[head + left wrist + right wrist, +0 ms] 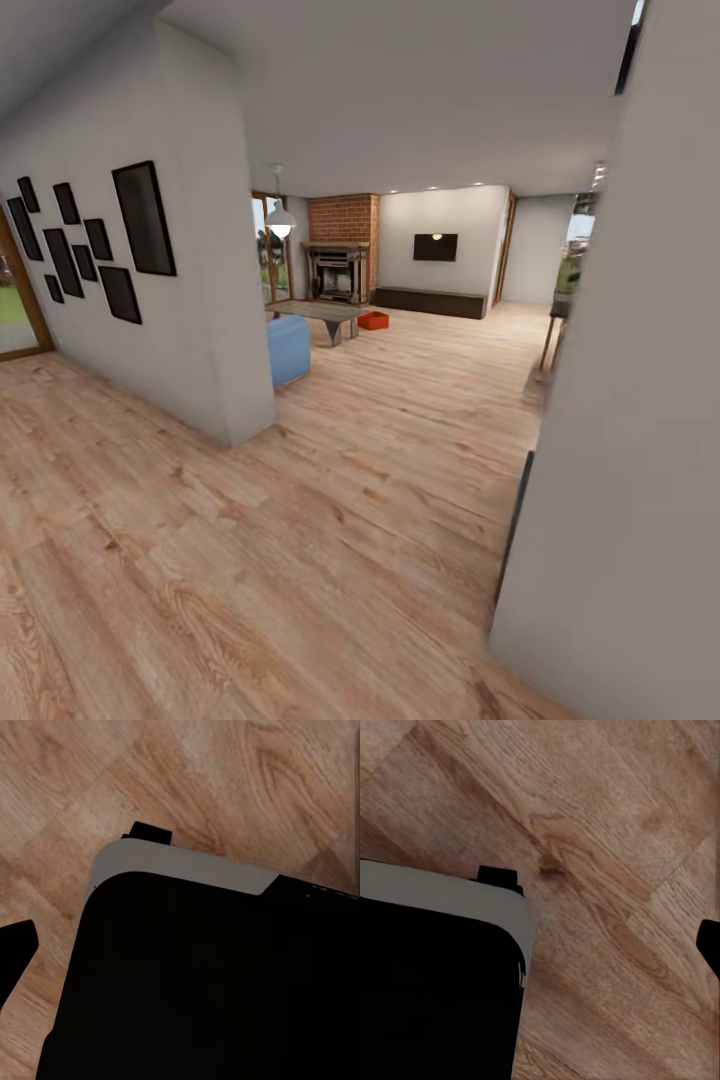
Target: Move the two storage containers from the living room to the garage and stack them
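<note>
Facing the living room (400,300) across the plank floor (300,560), we were in transit. Walls (200,300) framed a gap; beyond stood the brick fireplace (343,250), the table (322,312) and, beside it on the floor, one orange container (374,320). Both pincers were open, we could tell. We judged it best to steer centrally, clear of both corners.

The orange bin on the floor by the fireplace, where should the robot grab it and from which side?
Probably by a top rim wall, coming from above. The orange bin sits on the wood floor beside the low table, seemingly open-topped. It is too far and small to pick a wall; the near side looks clear.
</note>
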`<state>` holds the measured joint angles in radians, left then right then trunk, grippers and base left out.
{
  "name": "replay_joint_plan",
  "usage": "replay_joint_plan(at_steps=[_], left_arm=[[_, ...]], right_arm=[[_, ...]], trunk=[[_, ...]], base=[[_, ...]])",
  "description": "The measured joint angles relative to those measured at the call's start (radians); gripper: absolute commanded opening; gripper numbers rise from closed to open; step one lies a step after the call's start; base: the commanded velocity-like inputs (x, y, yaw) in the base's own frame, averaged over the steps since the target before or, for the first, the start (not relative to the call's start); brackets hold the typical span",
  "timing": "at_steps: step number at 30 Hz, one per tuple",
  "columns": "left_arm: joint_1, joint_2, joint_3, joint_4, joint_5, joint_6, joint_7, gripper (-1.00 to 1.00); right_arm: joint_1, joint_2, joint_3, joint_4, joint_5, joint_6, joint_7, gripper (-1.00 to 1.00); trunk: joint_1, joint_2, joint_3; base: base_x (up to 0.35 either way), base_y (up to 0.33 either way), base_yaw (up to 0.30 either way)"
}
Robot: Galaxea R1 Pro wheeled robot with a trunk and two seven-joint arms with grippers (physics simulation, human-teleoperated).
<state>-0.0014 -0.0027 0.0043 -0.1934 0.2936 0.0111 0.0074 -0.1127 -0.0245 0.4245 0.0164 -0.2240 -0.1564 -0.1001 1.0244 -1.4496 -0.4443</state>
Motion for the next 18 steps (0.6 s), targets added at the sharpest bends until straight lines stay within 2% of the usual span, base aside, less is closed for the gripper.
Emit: replay_joint_plan(at_steps=[5,8,13,18], left_arm=[[0.000,0.000,0.000,-0.002,0.000,0.001,0.001,1.00],[0.000,0.000,0.001,-0.003,0.000,0.001,0.000,1.00],[0.000,-0.001,0.002,-0.003,0.000,0.001,0.000,1.00],[0.000,-0.002,0.000,0.000,-0.001,-0.001,0.001,1.00]], right_arm=[[0.000,0.005,0.000,0.000,0.043,0.000,-0.006,1.00],[0.000,0.006,-0.002,0.000,0.073,0.000,-0.010,1.00],[0.000,0.005,-0.003,0.000,0.080,0.002,-0.010,1.00],[0.000,0.006,-0.012,0.000,0.073,0.003,-0.012,1.00]], trunk=[[0.000,0.000,0.000],[0.000,0.000,0.000],[0.000,0.000,0.000],[0.000,0.000,0.000]], base=[[0.334,0.000,0.000],[0.334,0.000,0.164],[0.334,0.000,0.208],[0.334,0.000,0.041]])
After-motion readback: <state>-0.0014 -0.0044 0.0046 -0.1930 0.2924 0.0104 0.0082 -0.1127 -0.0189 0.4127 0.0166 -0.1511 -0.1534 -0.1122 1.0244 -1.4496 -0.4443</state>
